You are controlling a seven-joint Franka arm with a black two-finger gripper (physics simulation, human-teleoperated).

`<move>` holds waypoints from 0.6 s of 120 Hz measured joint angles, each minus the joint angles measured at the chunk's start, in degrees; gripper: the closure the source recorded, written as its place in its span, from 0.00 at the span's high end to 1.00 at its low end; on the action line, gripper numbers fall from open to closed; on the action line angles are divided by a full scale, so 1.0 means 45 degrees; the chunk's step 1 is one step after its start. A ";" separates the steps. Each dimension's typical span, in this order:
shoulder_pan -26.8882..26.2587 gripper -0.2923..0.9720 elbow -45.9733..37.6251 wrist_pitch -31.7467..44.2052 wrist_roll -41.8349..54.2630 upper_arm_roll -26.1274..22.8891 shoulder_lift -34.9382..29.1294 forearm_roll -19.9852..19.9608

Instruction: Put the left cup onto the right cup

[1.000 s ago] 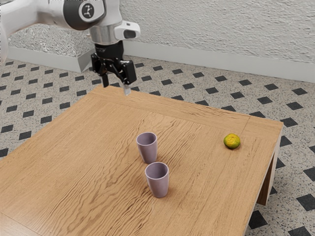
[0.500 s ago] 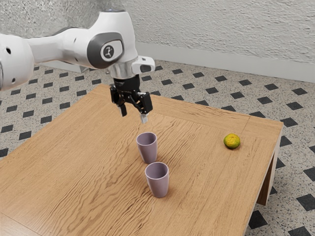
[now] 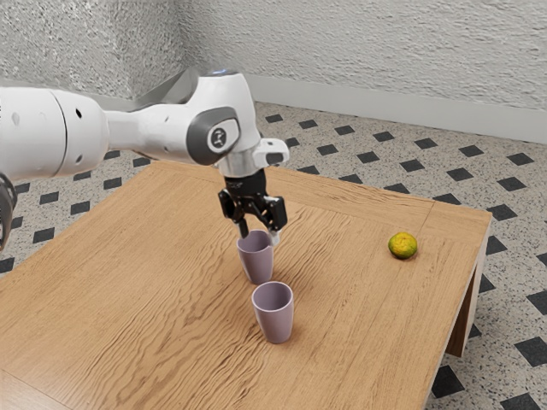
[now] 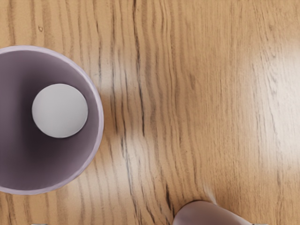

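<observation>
Two purple cups stand close together mid-table in the exterior view: a far cup point(image 3: 255, 260) slightly to the exterior view's left, and a near cup point(image 3: 273, 314). My gripper point(image 3: 258, 232) hangs open just above the far cup's rim, with one finger on either side of it, holding nothing. In the wrist view I look straight down into one cup point(image 4: 47, 119), with its pale bottom showing. The edge of the other cup point(image 4: 211, 214) sits close beside it on the wood.
A green-yellow fruit point(image 3: 402, 246) lies near the wooden table's point(image 3: 128, 282) edge on the exterior view's right. A tiled floor surrounds the table, and a rough wall runs behind it.
My arm has swung from the table's far edge toward the cups and dropped, bringing the open gripper down to the far cup's rim. The cups and fruit have not moved.
</observation>
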 joint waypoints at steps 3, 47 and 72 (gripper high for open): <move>-0.0007 0.66 0.0018 0.0106 0.0007 0.0010 0.0115 0.0022; 0.0133 0.63 0.1167 0.0953 0.0139 0.0026 0.1654 0.0861; 0.0251 0.62 0.1187 0.1110 0.0204 0.0008 0.2120 0.0824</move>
